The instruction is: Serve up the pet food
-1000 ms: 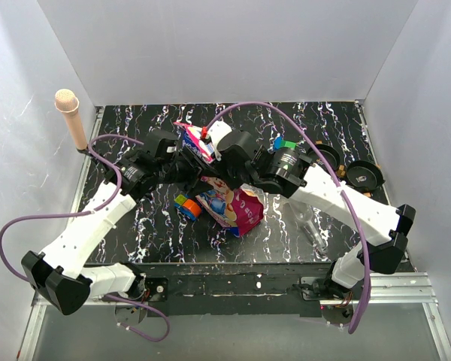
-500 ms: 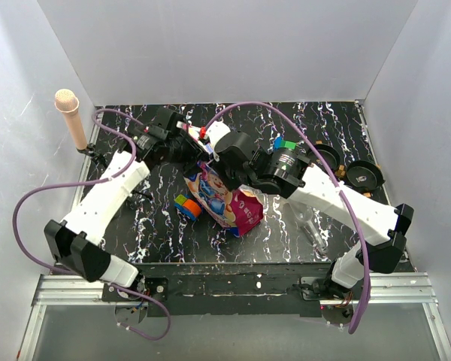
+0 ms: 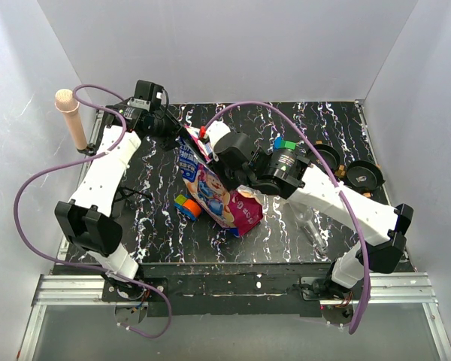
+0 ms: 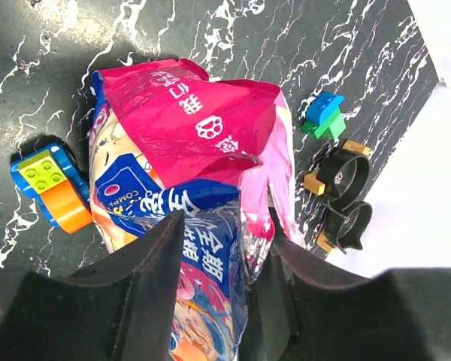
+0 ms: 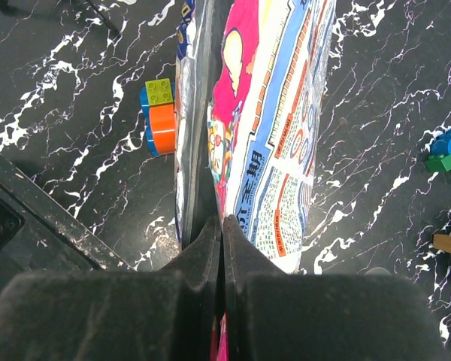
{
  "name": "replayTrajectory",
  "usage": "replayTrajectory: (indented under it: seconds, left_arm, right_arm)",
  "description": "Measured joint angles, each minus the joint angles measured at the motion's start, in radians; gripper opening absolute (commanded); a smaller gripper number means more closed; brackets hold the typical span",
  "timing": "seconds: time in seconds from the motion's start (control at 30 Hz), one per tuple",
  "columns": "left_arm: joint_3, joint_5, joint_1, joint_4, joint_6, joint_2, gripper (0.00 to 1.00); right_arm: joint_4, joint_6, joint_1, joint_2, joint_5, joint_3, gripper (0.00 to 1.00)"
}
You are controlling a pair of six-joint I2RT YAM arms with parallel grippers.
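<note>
My right end effector [image 5: 222, 219] has its fingers pressed together on a thin edge of the pet food bag [image 5: 274, 128], with the glossy film pinched flat between them. My left end effector [image 4: 225, 226] straddles another part of the bag's top, and blue panel and pink film fill the gap between its fingers. It is still closing there, not yet clamped, though I can't see the pad contact itself.

The bag hangs tilted between the two end effectors near the middle of the desk [image 3: 316, 128]. Its lower end seems to rest on the surface just beside an orange-and-blue block [image 3: 188, 207]. No kibble shows, so I judge it is all inside. I can't tell whether the mouth is open.

As I read it, the step is parting the mouth. Once the left one has clamped, I'd draw the two grips apart slowly and level, watching for film sliding out of either pinch, since the glossy material will slip. I'd hold the mouth upward so no pellets spill. Only then would I tip toward the black bowls [image 3: 364, 174], which sit side by side at the right edge, past the blue-and-green block [image 3: 283, 143].
</note>
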Motion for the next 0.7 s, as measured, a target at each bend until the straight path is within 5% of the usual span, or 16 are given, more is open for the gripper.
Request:
replayTrajectory:
  seconds: [0.1,0.37,0.47,0.7]
  left_arm:
    - [0.011,0.007,0.004,0.001,0.023,0.007,0.31]
    - [-0.092,0.062,0.022,0.074,0.032,-0.073,0.15]
    - [-0.091,0.102,0.023,0.071,0.043,-0.082,0.15]
    - [-0.082,0.169,0.027,0.041,0.061,-0.087,0.12]
  right_arm:
    - [0.000,0.002,0.000,0.002,0.002,0.002,0.01]
    - [-0.058,0.018,0.000,0.094,0.022,0.116,0.27]
    - [-0.079,-0.001,-0.001,0.173,0.040,0.208,0.47]
    - [-0.117,-0.069,-0.014,0.366,0.121,0.419,0.58]
